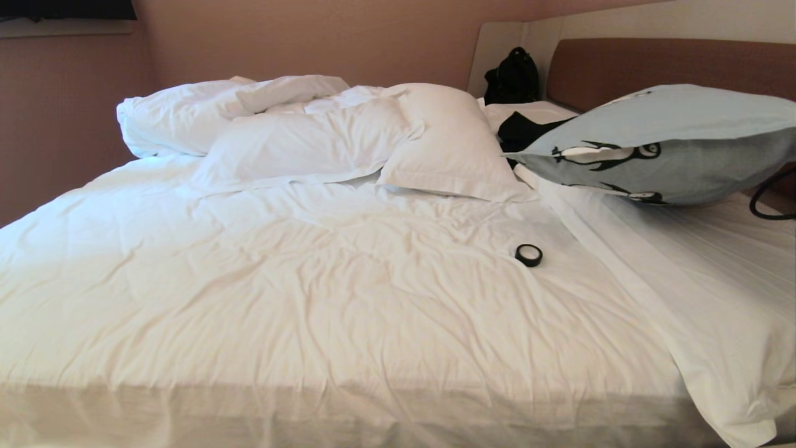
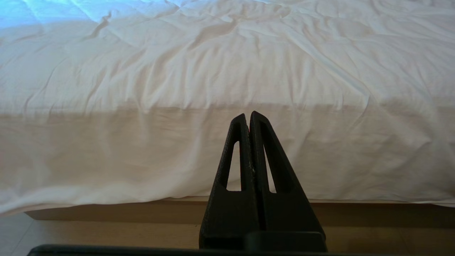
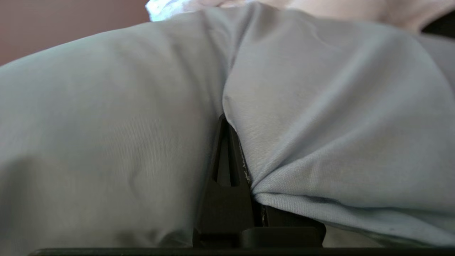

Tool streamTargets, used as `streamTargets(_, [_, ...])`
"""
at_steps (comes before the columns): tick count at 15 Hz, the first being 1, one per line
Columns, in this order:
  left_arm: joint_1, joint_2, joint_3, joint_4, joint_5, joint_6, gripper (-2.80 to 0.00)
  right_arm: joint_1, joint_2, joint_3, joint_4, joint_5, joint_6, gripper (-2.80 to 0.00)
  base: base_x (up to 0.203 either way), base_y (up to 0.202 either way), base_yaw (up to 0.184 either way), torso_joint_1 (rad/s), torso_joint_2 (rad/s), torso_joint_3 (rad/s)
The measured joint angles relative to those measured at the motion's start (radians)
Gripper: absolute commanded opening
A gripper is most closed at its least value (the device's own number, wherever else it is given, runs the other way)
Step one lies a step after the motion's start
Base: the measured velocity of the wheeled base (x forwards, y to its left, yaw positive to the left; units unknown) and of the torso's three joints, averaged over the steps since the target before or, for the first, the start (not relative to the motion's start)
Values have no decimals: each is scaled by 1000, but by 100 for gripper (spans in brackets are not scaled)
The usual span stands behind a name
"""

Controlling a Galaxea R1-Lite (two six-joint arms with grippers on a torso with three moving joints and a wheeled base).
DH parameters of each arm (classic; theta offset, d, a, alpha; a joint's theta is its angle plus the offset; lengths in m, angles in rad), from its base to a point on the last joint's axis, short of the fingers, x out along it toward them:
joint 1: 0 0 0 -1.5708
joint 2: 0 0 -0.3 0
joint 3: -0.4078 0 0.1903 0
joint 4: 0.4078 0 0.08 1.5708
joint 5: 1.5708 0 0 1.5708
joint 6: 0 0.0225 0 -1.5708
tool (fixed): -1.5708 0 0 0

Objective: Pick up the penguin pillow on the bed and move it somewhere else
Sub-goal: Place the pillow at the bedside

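Penguin pillow off the bed, hanging in the air at the right of the head view, above the loose white cover on that side and in front of the brown headboard. It lies roughly level, plain pale-blue face up, penguin prints showing along the lower face. No part of it appears to touch the bedding, though its far right end runs out of view.

Right pincer seen only in its wrist view: fingers together, clamped on a fold of the pillow's blue-grey cloth, which bulges around both sides and hides most of the tips. A black cable loop shows under the pillow at the right edge of the head view; probably part of the right arm, but too little shows to be sure.

Left pincer together, holding nothing, low beside the near edge of the bed, pointing at the hanging duvet with the floor below.

On the bed: a crumpled white duvet heap at the far left, a white pillow near the middle, close beside the penguin pillow's left corner. A small black tape roll lies on the sheet, below and left of the raised pillow. A black bag sits in the far corner by the headboard, with a dark cloth just in front of it.
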Motion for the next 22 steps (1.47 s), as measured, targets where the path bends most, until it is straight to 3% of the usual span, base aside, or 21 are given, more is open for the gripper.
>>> streamTargets(5, [0,0,0,0,0,0,-280,-80,171,-11,-148,7,123,-280,0,0,0,0,0,0])
streamTargets(11, [0,0,0,0,0,0,-280,-107,261,-32,-364,2,331,-280,0,0,0,0,0,0])
streamTargets(12, [0,0,0,0,0,0,-280,-108,263,-32,-390,2,355,0,0,0,0,0,0,0])
streamTargets(18, [0,0,0,0,0,0,-280,-123,221,-17,-503,-2,448,0,0,0,0,0,0,0])
streamTargets(22, [0,0,0,0,1,0,-280,-158,139,-18,-519,-26,571,0,0,0,0,0,0,0])
